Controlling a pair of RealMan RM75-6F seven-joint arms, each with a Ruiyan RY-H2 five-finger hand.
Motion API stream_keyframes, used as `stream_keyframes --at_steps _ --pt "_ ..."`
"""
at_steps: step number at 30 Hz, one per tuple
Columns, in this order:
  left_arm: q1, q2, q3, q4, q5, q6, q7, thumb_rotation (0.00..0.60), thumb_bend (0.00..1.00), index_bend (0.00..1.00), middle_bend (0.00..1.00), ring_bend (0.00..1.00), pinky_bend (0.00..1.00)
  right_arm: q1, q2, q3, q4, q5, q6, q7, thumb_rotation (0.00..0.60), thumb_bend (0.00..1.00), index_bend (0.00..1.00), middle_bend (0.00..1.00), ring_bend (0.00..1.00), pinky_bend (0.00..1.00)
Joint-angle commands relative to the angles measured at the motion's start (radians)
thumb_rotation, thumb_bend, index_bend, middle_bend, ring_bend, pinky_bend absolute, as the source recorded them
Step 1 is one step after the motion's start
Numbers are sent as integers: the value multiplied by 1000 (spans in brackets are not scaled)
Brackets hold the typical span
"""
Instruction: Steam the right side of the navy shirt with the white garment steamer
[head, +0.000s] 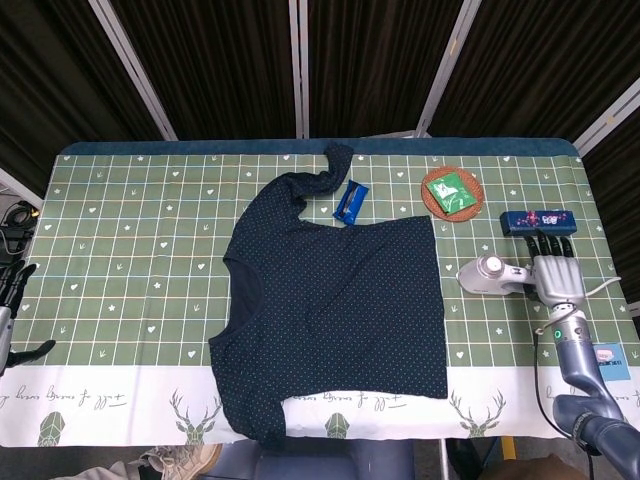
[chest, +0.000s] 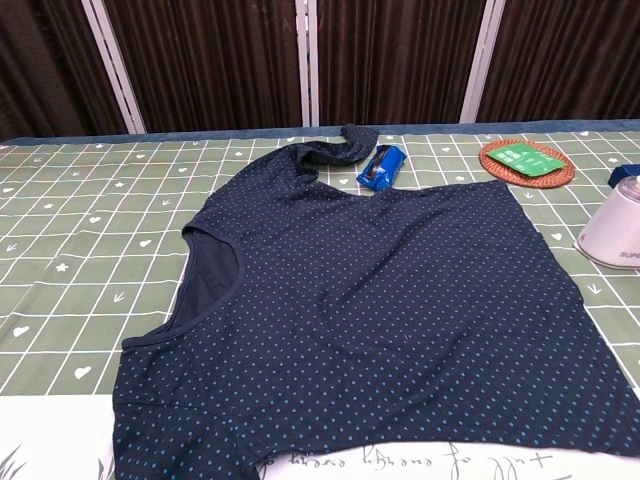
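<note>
The navy dotted shirt (head: 340, 300) lies flat on the table, neck to the left, one sleeve bunched at the far edge; the chest view shows the shirt (chest: 380, 320) filling the foreground. The white garment steamer (head: 487, 275) stands on its flat base just right of the shirt, and its body (chest: 612, 232) shows at the chest view's right edge. My right hand (head: 557, 277) lies at the steamer's handle end, fingers stretched toward the far edge, not wrapped around it. My left hand (head: 10, 292) hangs at the table's left edge, holding nothing.
A blue packet (head: 350, 201) lies by the bunched sleeve. A round woven coaster (head: 452, 192) with a green sachet sits far right. A dark blue box (head: 538, 221) lies just beyond my right hand. The green checked tablecloth (head: 130, 240) is bare on the left.
</note>
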Motion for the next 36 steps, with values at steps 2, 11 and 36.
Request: stream_keyframes --at_steps 2,11,36 --pt "0 -1 0 2 -2 -1 -1 600 0 0 0 0 0 14 -24 1 35 -9 -6 12 600 578 0 0 0 0" --pt "-4 -4 -2 7 -10 -5 1 600 0 0 0 0 0 44 -64 13 97 -3 -41 1 600 617 2 19 0 0" --pt "-12 -13 -2 15 -23 -19 6 600 0 0 0 0 0 57 -43 -47 168 -157 21 415 600 1000 811 665 618 847"
